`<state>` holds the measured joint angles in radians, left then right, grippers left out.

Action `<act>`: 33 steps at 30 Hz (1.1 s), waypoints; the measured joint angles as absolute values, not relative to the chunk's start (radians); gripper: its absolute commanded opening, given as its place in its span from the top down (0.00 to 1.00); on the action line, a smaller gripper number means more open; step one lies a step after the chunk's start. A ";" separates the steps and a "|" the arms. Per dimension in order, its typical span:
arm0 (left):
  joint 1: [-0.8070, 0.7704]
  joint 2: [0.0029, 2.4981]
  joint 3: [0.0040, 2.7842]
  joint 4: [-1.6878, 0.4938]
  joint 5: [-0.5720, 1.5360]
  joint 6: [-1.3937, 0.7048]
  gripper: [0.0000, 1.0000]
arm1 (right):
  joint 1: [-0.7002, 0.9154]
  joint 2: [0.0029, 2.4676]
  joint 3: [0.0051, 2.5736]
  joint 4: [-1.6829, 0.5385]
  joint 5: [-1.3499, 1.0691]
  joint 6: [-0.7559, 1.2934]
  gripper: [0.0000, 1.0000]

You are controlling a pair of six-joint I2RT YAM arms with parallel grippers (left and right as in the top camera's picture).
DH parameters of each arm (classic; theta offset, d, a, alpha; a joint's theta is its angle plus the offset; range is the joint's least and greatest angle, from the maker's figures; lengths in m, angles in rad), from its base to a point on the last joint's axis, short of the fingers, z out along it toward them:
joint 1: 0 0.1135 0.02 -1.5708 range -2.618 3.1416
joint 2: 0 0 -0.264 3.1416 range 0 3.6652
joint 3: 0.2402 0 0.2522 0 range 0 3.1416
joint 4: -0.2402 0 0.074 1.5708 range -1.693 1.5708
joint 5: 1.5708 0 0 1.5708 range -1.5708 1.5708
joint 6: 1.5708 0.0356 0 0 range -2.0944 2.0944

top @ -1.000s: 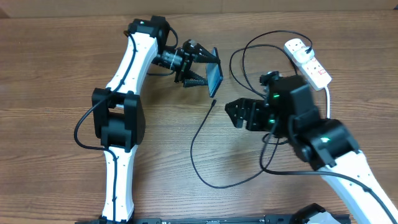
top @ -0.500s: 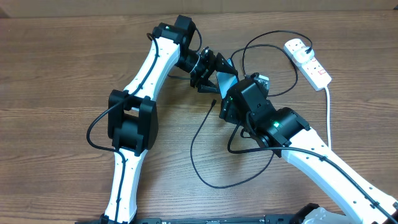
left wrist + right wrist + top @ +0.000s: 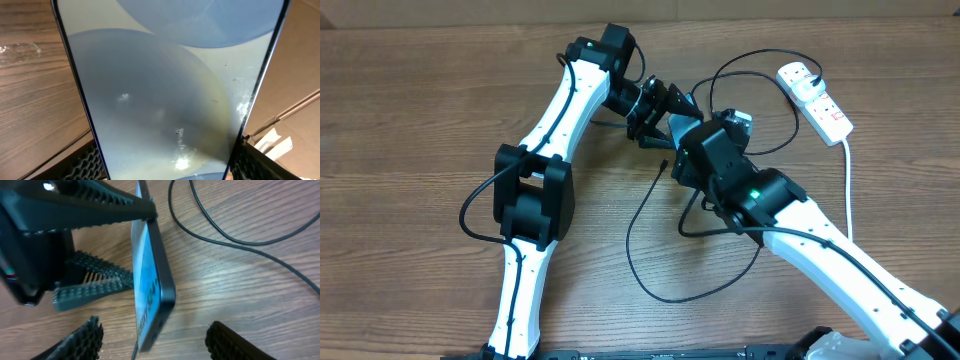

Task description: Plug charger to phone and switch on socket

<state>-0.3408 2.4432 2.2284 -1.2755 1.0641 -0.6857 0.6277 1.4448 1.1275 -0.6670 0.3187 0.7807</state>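
Since a second ago, right gripper [image 3: 155, 339] swung in to the phone [image 3: 150, 280], jaws apart either side of its lower end (no contact visible); left gripper [image 3: 658, 108] clamps phone on edge. charger [image 3: 630, 232] tip loose on table [image 3: 420, 120] just beside, socket [image 3: 817, 100] far right.
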 measured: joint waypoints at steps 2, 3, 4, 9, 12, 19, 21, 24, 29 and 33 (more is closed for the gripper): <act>-0.341 2.443 2.228 -1.276 1.074 -0.686 0.32 | 0.623 1.452 1.127 -0.650 0.323 0.780 0.43; -0.341 2.443 2.228 -1.277 1.080 -0.686 0.32 | 0.619 1.452 1.127 -0.644 0.327 0.780 0.45; -0.341 2.443 2.228 -1.278 1.085 -0.686 0.32 | 0.615 1.452 1.127 -0.636 0.330 0.780 0.48; -0.341 2.443 2.228 -1.278 1.108 -0.685 0.31 | 0.591 1.452 1.127 -0.612 0.342 0.783 0.50; -0.341 2.443 2.228 -1.278 1.115 -0.685 0.32 | 0.589 1.452 1.127 -0.615 0.346 0.783 0.50; -0.341 2.443 2.228 -1.278 1.122 -0.685 0.32 | 0.589 1.452 1.127 -0.611 0.347 0.782 0.51; -0.342 2.443 2.228 -1.278 1.123 -0.685 0.32 | 0.589 1.456 1.127 -0.604 0.348 0.782 0.53; -0.348 2.443 2.228 -1.278 1.124 -0.685 0.32 | 0.589 1.473 1.127 -0.600 0.348 0.781 0.57; -0.361 2.443 2.228 -1.278 1.126 -0.685 0.32 | 0.589 1.491 1.127 -0.591 0.348 0.781 0.60; -0.361 2.443 2.228 -1.278 1.126 -0.685 0.32 | 0.589 1.491 1.127 -0.587 0.349 0.781 0.65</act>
